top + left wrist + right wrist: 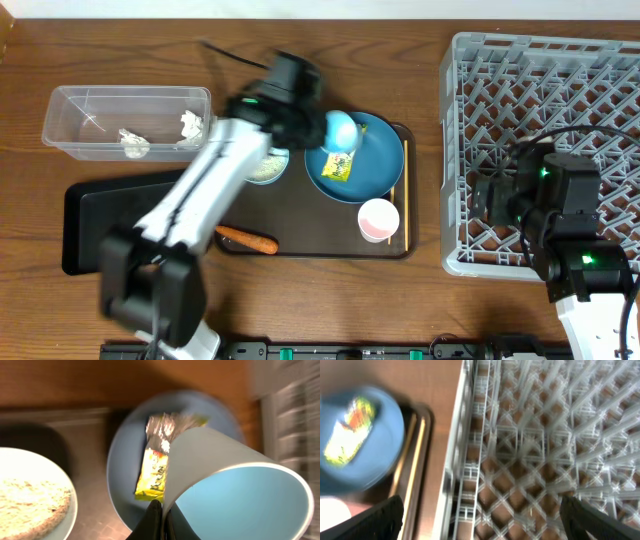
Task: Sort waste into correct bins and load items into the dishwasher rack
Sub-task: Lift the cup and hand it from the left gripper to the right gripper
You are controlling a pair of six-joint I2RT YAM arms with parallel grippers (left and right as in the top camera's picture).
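Note:
My left gripper (162, 521) is shut on the rim of the light blue cup (235, 495), which is tilted over the dark blue plate (125, 460). The yellow snack wrapper (152, 475) lies on that plate. From overhead the cup (340, 128) is at the plate's (372, 160) upper left edge. A white bowl with rice scraps (268, 165), a pinkish-white cup (378, 218), a carrot (247, 239) and chopsticks (404, 195) rest on the brown tray. My right gripper (485, 525) stands open over the grey dishwasher rack's (530, 450) left edge.
The clear tub (70, 105) at the back left holds crumpled white tissue (135, 142). A flat black tray (100, 225) lies left of the brown serving tray (320, 248). The rack (545, 90) fills the right side.

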